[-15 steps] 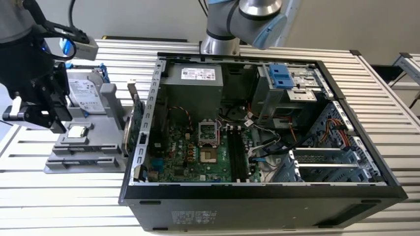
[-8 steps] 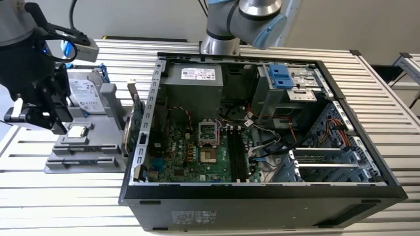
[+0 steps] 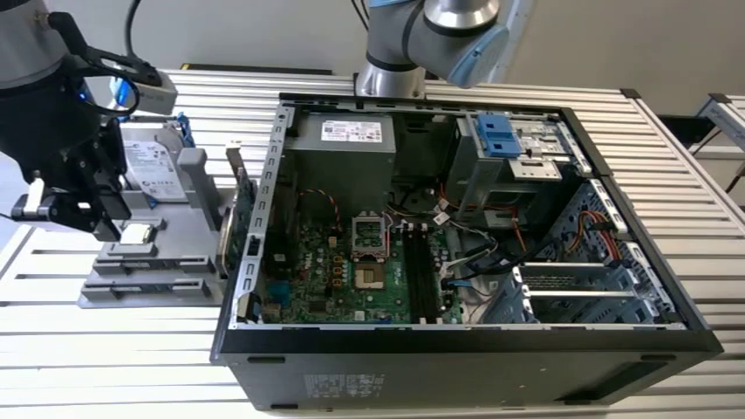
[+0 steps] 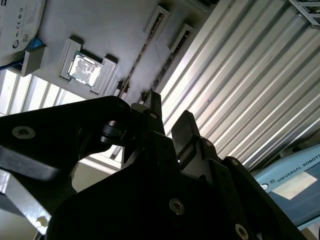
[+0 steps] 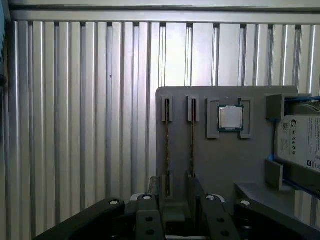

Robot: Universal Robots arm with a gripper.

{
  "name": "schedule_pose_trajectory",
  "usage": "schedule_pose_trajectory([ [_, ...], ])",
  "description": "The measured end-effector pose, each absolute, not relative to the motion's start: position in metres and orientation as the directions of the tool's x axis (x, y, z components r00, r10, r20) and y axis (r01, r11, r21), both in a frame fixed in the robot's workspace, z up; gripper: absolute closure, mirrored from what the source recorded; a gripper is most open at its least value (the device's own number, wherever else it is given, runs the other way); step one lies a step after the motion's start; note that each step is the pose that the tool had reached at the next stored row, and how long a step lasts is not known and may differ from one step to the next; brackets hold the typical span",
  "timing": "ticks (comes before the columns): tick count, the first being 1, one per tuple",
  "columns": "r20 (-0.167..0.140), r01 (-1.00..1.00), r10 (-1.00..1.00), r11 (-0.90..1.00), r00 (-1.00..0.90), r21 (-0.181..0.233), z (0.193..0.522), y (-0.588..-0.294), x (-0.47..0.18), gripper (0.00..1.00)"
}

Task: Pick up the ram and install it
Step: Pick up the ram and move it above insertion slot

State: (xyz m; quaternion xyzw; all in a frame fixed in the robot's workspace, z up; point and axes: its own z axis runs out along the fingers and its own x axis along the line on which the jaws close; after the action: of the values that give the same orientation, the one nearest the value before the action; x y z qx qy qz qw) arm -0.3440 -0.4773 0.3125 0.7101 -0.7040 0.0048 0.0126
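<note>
- Tool (image 5: 175, 195), fingers slightly apart and empty, hangs over a grey holder (image 5: 220, 165).
- Ram (image 5: 167, 145): two sticks on edge in the holder's slots, beside a square chip (image 5: 230, 118).
- Holder sits near the tabletop (image 3: 117, 367) edge at the exterior view's left.

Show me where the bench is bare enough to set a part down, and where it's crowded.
Bare slats of the table lie in front of the gray holder, at the exterior view's lower left, and beside the computer case at the exterior view's right. Crowded: the holder, carrying hard drive, processor and ram, with the gripper over it.
</note>
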Motion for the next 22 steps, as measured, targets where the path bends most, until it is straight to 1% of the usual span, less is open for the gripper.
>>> schedule_pose_trajectory([
  [22,0.024,-1.0,-1.0,-0.008,0.009,0.011,0.295,-0.477,-0.345,0.0],
])
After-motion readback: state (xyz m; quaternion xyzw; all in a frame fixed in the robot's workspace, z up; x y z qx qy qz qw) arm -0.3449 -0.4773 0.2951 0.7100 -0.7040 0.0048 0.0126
